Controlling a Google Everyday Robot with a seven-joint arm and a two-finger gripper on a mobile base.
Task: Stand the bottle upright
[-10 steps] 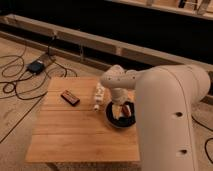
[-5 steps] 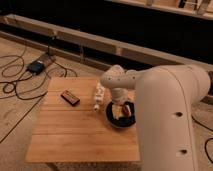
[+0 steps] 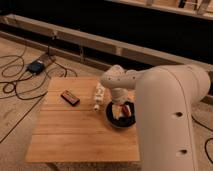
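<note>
The bottle (image 3: pixel 99 96) is small, slim and cream-white. It lies on its side near the middle of the wooden table (image 3: pixel 75 135), its cap end pointing toward the front. My gripper (image 3: pixel 118 101) hangs below the white wrist just right of the bottle, over the black bowl (image 3: pixel 121 115). The bottle lies apart from it on the table top.
A dark brown rectangular bar (image 3: pixel 70 97) lies left of the bottle. The black round bowl holds food and sits at the table's right side. My bulky white arm (image 3: pixel 170 115) fills the right of the view. Cables and a dark box (image 3: pixel 36 66) lie on the floor to the left.
</note>
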